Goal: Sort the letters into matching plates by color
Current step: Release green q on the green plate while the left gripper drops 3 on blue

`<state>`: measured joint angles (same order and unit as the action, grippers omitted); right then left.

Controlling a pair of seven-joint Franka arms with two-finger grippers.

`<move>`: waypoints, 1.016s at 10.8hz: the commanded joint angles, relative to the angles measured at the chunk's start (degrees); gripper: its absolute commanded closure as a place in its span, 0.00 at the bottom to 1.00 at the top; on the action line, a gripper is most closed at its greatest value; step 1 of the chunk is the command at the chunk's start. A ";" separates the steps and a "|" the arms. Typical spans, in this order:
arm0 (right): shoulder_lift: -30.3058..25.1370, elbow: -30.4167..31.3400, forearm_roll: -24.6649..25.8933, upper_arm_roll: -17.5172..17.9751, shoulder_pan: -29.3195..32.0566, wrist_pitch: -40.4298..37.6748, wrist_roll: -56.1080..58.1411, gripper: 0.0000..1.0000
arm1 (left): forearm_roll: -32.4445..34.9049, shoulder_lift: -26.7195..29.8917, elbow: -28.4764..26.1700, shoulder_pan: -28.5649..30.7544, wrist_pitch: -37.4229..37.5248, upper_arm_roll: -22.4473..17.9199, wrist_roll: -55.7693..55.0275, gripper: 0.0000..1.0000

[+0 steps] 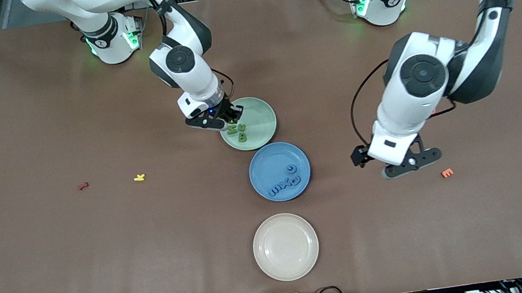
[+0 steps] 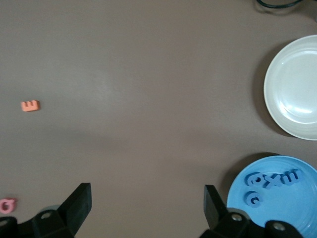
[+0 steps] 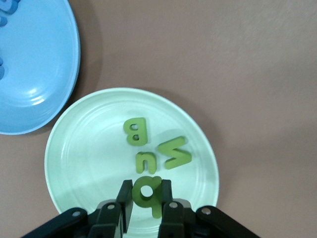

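Right claw [image 3: 146,201] is hanging over the mint green plate [image 1: 261,111], at the rim toward the right arm's end of the surface [image 1: 52,244], fingers clamped on a dark green letter [image 3: 147,192] — looks like a "q" in the right wrist view. Three more dark green letters are lying in that same plate: a "B" [image 3: 134,131], a small "n" [image 3: 145,162] just beside it, and a "Z" [image 3: 174,152] beside those. In the front view they are sitting as a tight cluster [image 1: 237,130] just under the claw.

The blue plate [image 1: 268,160] is sitting just beside the mint green plate, nearer the front camera, rims almost touching. It is holding the four blue letters: three in a row [image 1: 283,184] at the rim nearest the camera and a "c" [image 1: 291,168] just beside them.

A cream-white plate [image 1: 286,246] is sitting nearer the camera again, apart from the blue plate.

Left claw [image 2: 143,208] is waiting over bare surface, off the blue plate toward the left arm's end — fingers spread wide, gripping nothing. An orange letter [image 1: 446,173] is lying near it. A pink letter [image 2: 7,205] is showing at the edge of the left wrist view.

Well apart from the plates toward the right arm's end: a yellow letter [image 1: 139,177] and a red letter [image 1: 83,186].
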<state>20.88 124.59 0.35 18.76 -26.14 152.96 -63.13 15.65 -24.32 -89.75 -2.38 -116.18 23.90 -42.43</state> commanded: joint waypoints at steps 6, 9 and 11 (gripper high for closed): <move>1.89 -4.35 1.57 -0.21 -1.02 -5.02 -5.60 0.00 | -6.41 10.87 0.71 7.39 13.52 0.10 14.92 0.00; 0.49 -6.90 3.68 -0.13 0.64 -11.62 -5.08 0.00 | -8.34 14.20 0.28 7.39 14.56 -1.21 16.06 0.00; -1.88 -6.81 4.39 -0.04 3.19 -15.39 -0.88 0.00 | -12.89 16.40 0.10 3.63 16.06 -8.22 22.45 0.00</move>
<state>22.26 117.65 3.02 18.26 -25.94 142.09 -66.86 8.30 -11.78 -88.39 4.38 -101.88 22.27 -26.97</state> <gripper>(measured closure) 0.000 0.000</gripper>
